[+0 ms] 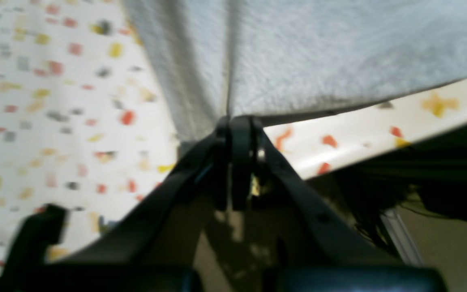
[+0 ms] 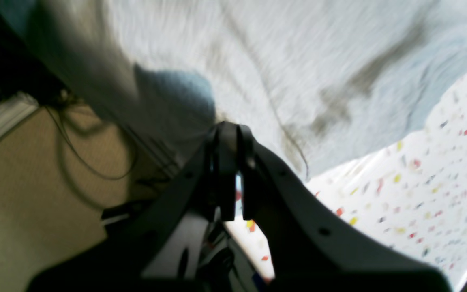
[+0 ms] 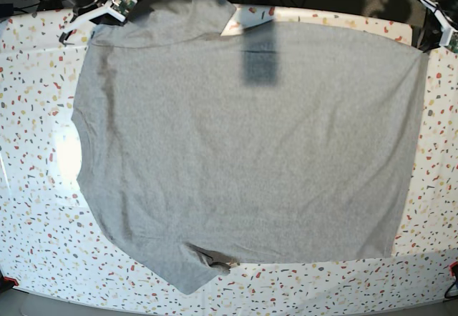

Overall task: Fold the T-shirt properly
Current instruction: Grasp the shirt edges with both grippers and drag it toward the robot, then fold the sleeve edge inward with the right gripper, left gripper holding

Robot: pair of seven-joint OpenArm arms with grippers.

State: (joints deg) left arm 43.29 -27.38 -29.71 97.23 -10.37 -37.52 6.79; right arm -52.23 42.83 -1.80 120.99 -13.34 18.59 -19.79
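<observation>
Fingers [image 1: 233, 121] [image 2: 230, 129] of both arms clamped, seemingly on T-shirt [image 3: 243, 144] edges, over speckled tabletop [image 3: 36, 209].

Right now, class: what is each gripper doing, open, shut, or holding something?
Left gripper: shut on an edge of the T-shirt.
Right gripper: shut on the T-shirt too.

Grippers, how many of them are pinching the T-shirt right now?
2. The left gripper is shut on the T-shirt at its far corner by the table edge; the right gripper is shut on the opposite far corner.
</observation>
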